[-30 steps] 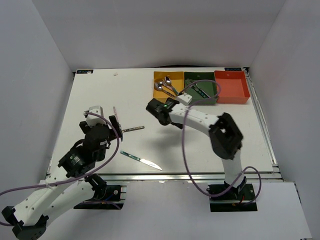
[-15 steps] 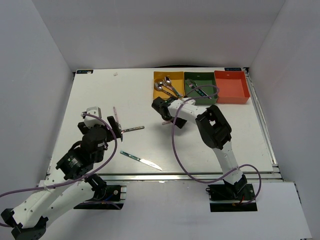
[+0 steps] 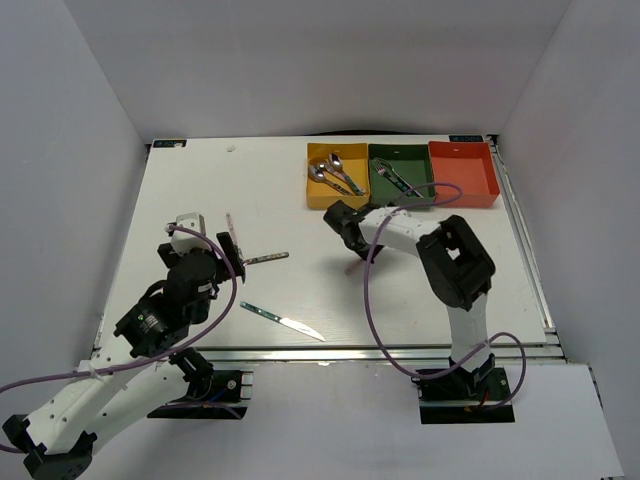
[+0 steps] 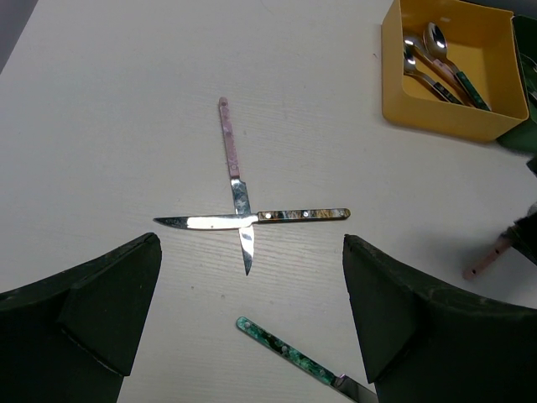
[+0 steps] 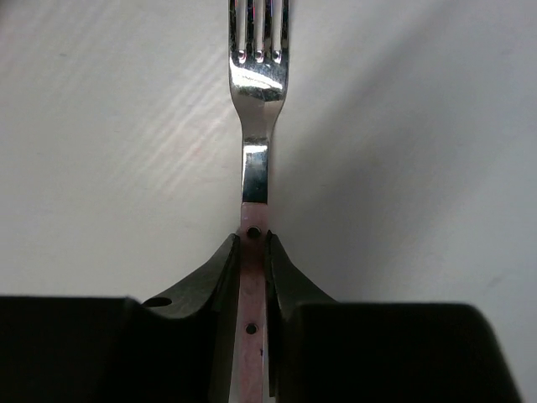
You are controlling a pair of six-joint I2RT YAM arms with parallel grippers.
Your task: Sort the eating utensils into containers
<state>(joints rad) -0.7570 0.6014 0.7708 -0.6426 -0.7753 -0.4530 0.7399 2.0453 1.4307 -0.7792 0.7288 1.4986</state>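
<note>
My right gripper [image 5: 252, 252] is shut on the pink handle of a fork [image 5: 258, 75] that is just off the white table, tines pointing away from me. From above, the right gripper [image 3: 345, 222] sits just below the yellow bin [image 3: 312, 190], and the fork's pink handle [image 3: 356, 265] sticks out at its lower left. My left gripper [image 4: 250, 269] hangs open over two crossed knives, one pink-handled [image 4: 226, 151], one dark-handled [image 4: 252, 219]. A teal-handled knife [image 4: 285, 353] lies nearer. Spoons [image 3: 330, 172] lie in the yellow bin and forks [image 3: 398, 180] in the dark green bin [image 3: 425, 195].
The red-orange bin [image 3: 463, 172] stands at the back right beside the green one. White walls enclose the table on three sides. A purple cable [image 3: 370, 300] loops from the right arm over the table.
The right gripper has closed on the fork's pink handle and shifted a little to the right, below the bins. The left arm has barely moved.
</note>
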